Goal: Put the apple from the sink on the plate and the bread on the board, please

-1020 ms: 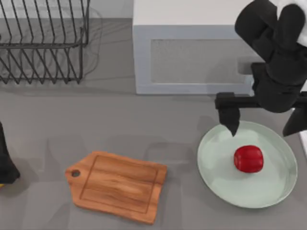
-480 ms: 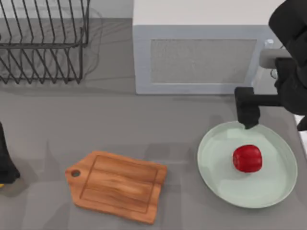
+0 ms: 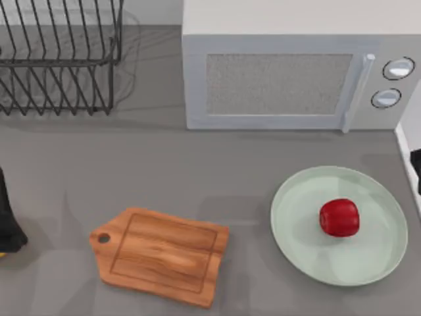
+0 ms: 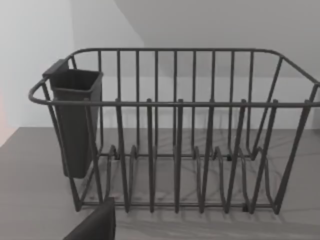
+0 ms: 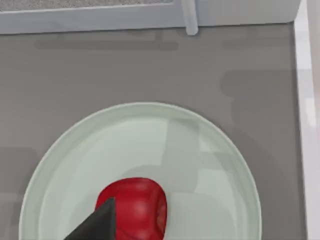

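Grey countertop: apple (image 3: pixel 339 218) on plate (image 3: pixel 296 227), under right gripper (image 5: pixel 92 225).

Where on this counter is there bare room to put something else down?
The widest free patch is the grey counter between the dish rack, the microwave and the board. The board's top is bare too. The plate already carries the apple, and it crowds the top view's right edge.

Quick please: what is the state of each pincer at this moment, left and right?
Left pincer: cannot be told; the arm sits parked at the table's left edge.
Right pincer: cannot be told; the arm is at the right edge, and the apple lies free on the plate.
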